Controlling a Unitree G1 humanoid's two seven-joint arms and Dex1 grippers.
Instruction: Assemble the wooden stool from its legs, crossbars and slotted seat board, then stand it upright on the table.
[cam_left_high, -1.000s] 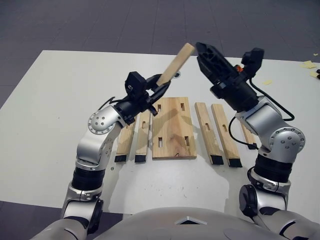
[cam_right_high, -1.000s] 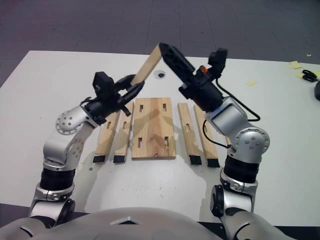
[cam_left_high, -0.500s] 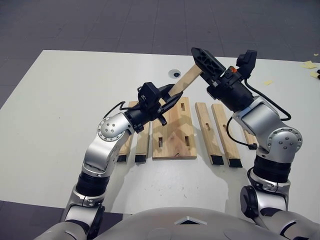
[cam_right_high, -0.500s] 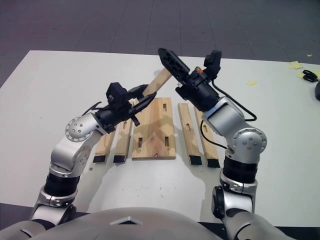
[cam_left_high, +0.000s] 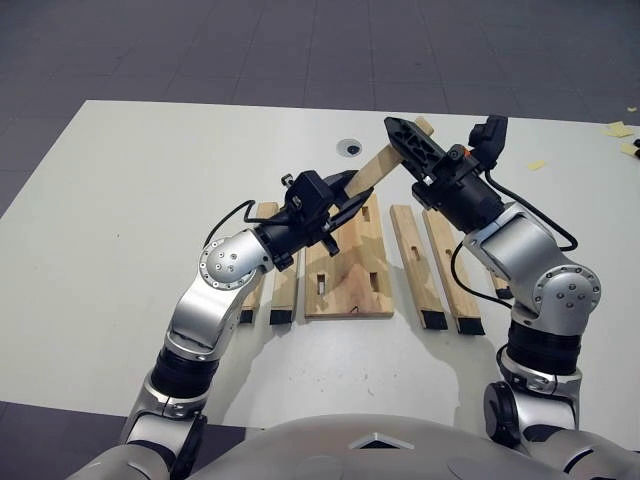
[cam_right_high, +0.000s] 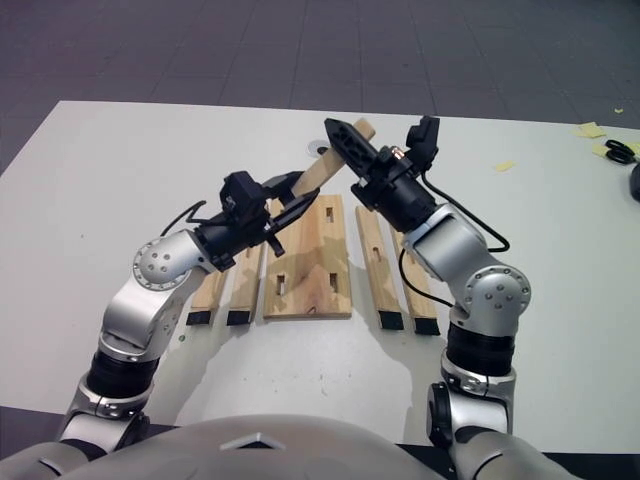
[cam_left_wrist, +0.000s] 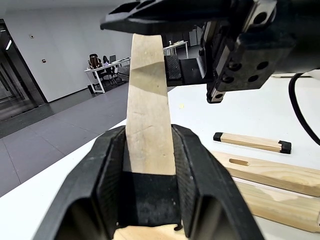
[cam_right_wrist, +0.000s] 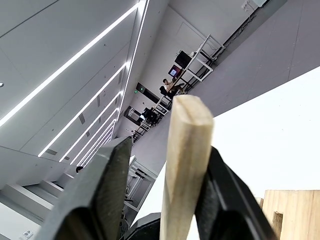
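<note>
Left end effector (cam_left_high: 350, 192) grips crossbar (cam_left_high: 378, 165); right end effector (cam_left_high: 405, 135) straddles upper end, unclamped.

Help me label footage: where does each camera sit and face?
Left eye: on the head, facing forward and down at the table; left end effector and right end effector show.
Right eye: alongside, same scene.
Left wrist: behind the left end effector, facing along the wooden bar it grips.
Right wrist: behind the right end effector, facing upward along the bar.
Shared: all show the bar.
</note>
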